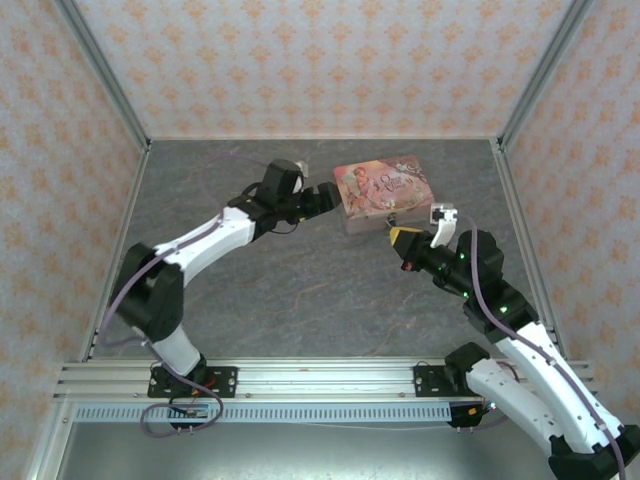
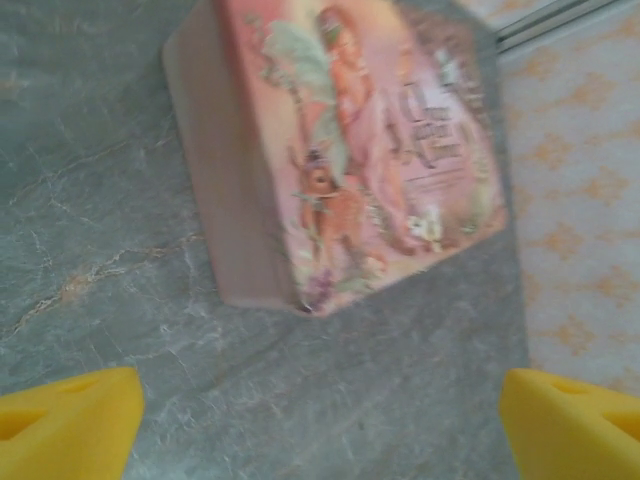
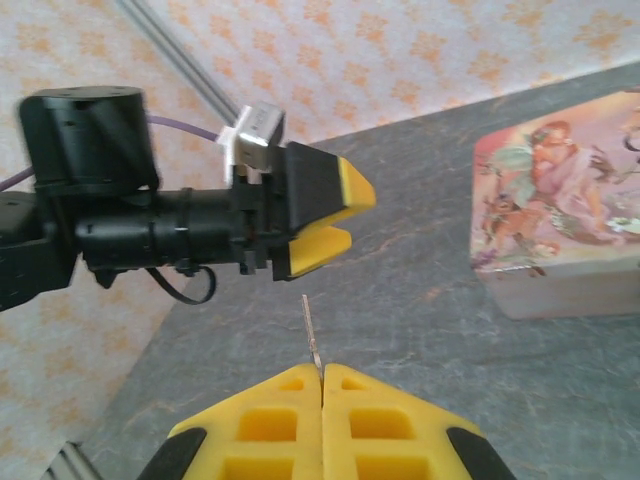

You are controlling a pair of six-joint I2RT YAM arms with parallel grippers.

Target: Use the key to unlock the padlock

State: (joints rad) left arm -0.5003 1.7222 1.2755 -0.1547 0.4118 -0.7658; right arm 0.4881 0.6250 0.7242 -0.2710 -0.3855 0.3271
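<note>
Silvery key (image 3: 311,330) stands pinched between the clamped tips of the right gripper (image 3: 322,382), its blade poking just ahead of them. Across from it, the left gripper (image 2: 320,425) hangs spread wide, holding nothing, the pink box (image 2: 340,150) just ahead of it. Keep the pinch firm and the blade straight, so it won't twist entering the padlock.
</note>
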